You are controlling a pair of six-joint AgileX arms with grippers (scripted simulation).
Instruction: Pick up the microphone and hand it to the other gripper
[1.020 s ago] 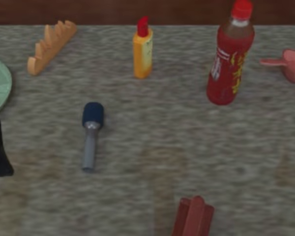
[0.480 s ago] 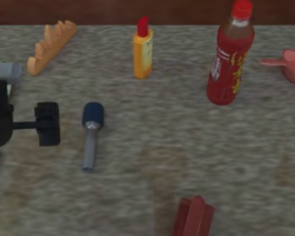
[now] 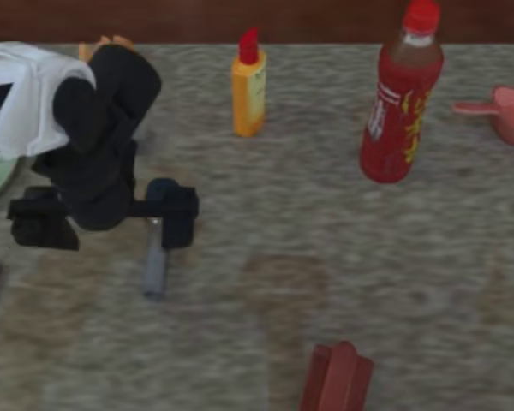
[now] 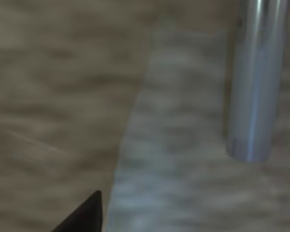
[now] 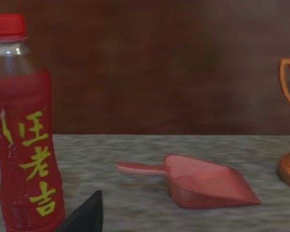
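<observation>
left end effector (image 3: 103,221): over the bench's left part, fingers spread wide apart, one finger at the mic's head end, the other well off to the left. Nothing held.
microphone (image 3: 158,248): lying flat on the bench (image 3: 325,257), navy head toward the far edge and mostly hidden under the finger, grey handle pointing to the near edge. Left wrist view shows only the handle (image 4: 253,82), off to one side of one fingertip (image 4: 84,217).
right end effector (image 5: 84,217): not in top view; wrist view shows one fingertip only, facing the red bottle (image 5: 24,125) and pink scoop (image 5: 203,181). Can't tell if apart or together.
risk 1: span looks off-centre, mic sits near one finger, not midway. Closing here would likely shove or roll the round handle instead of clamping it.
risk 2: a finger descending onto the head could pin or kick the mic away.
risk 3: a grasp at the head/collar leaves it tail-heavy, so it may tilt, and leaves the handle as the only handover spot.
clutter: yellow tube (image 3: 248,86) and red block (image 3: 337,377) well apart from the mic, low collision risk.
</observation>
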